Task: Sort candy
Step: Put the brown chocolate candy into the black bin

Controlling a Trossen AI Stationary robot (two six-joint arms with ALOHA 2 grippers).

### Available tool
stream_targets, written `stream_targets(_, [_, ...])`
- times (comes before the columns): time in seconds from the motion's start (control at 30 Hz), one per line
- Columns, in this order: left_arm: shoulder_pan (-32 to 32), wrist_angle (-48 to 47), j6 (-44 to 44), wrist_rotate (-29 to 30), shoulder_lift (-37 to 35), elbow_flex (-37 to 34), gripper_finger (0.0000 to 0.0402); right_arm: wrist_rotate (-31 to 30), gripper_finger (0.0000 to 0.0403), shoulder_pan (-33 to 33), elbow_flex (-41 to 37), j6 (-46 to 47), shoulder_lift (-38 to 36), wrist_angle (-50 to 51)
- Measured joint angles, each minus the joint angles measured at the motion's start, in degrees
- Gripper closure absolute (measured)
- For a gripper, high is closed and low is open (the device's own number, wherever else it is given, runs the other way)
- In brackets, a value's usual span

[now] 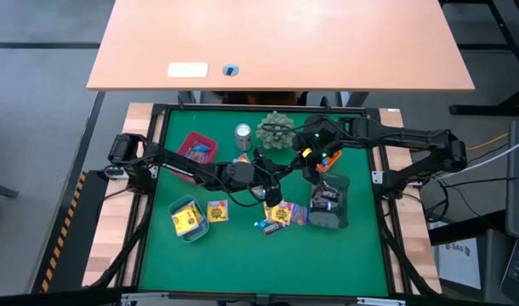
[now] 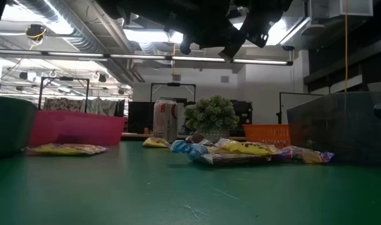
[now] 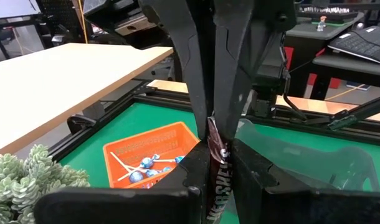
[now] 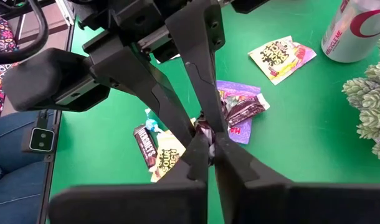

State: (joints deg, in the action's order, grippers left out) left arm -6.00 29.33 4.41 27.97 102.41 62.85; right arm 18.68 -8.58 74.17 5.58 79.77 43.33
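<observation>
From above, your left gripper (image 1: pixel 275 185) and right gripper (image 1: pixel 309 167) meet over the green table mat (image 1: pixel 242 255), above the loose candy pile (image 1: pixel 281 217). Your left wrist view shows both grippers' jaws pinching one dark brown foil-wrapped mini chocolate bar (image 3: pixel 218 174). Your right wrist view shows its jaws fully closed on that bar.

Front mat (image 1: pixel 242 263) free, can (image 1: pixel 243 133), plant (image 1: pixel 276 130) blocking rear

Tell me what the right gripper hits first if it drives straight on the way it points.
The left gripper, almost at once: it meets the right gripper tip to tip, both with jaws shut on one chocolate bar. Behind that lie loose sweets on the table, depth unclear.
</observation>
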Motion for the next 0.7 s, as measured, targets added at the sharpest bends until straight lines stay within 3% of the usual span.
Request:
stream_targets(0.33, [0.2, 0.0, 0.0, 0.0, 0.0, 0.0, 0.0359, 0.0, 0.0397, 0.0, 0.0, 0.0, 0.0, 0.0])
stream_targets(0.7, [0.3, -0.2, 0.0, 0.1, 0.0, 0.1, 0.0254, 0.0, 0.0401, -0.1, 0.0, -0.1, 0.0, 2.2])
